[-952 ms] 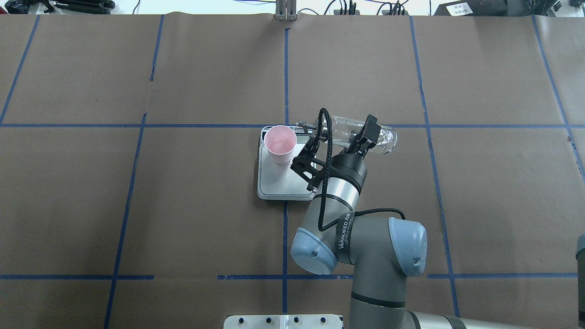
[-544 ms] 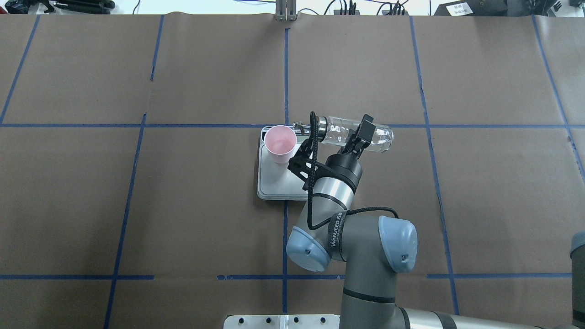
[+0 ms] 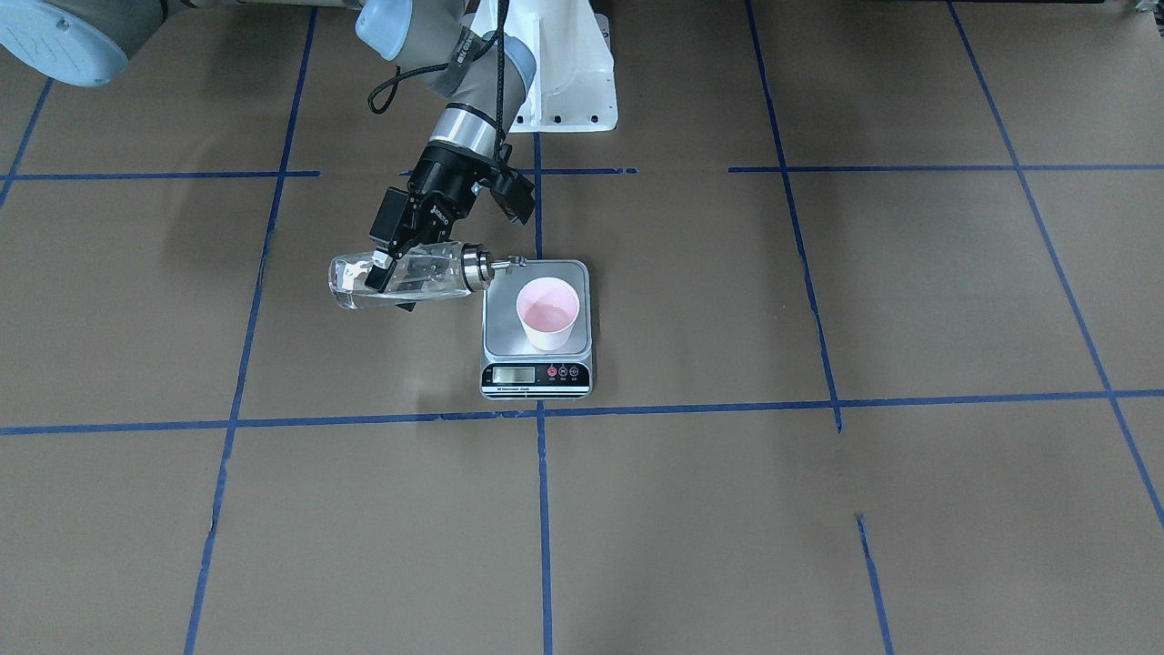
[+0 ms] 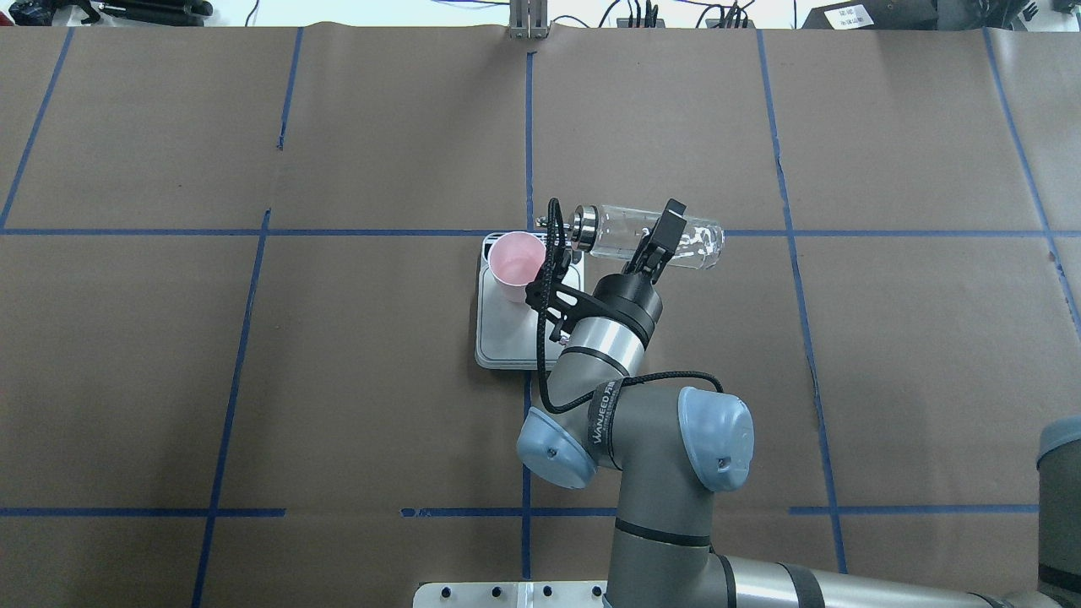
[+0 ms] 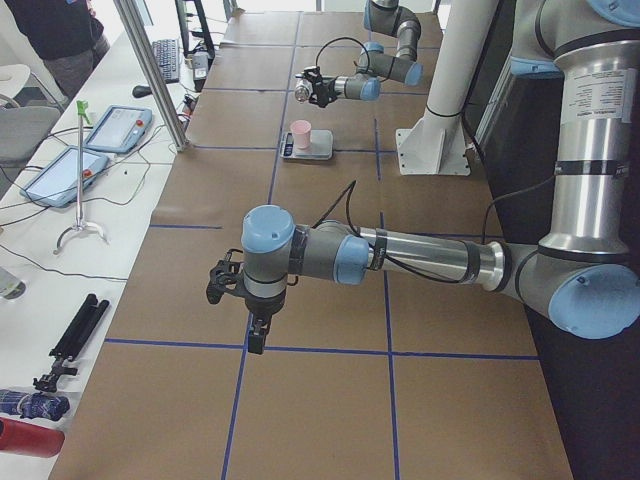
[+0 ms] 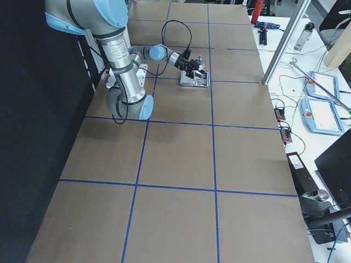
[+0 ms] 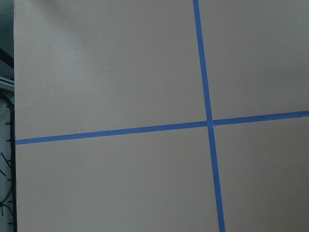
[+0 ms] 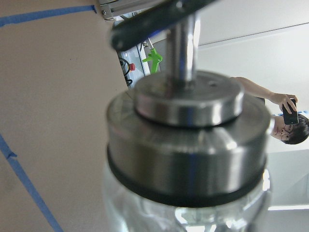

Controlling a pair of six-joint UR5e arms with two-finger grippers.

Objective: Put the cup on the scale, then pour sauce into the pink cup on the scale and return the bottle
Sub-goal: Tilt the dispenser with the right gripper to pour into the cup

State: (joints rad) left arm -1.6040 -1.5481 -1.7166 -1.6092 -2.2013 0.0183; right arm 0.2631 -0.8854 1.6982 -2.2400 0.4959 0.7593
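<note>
Sideways, right claw (image 3: 397, 276) holds bottle (image 3: 353, 284) just beside cup (image 3: 547, 315) on scale (image 3: 536, 374).

One small pale pink paper cup (image 3: 547, 314), one flat rectangular steel-topped kitchen scale (image 3: 499, 329), one clear glass bottle (image 4: 698, 241), two grey robot arms (image 5: 420, 256).

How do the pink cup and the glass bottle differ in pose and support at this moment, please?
The cup stands upright, mouth up; the bottle lies nearly horizontal, pourer toward the cup. The cup rests on the scale; the bottle is held off the table by the right gripper. The cup is opaque pink; the bottle clear glass. Both are small containers.
</note>
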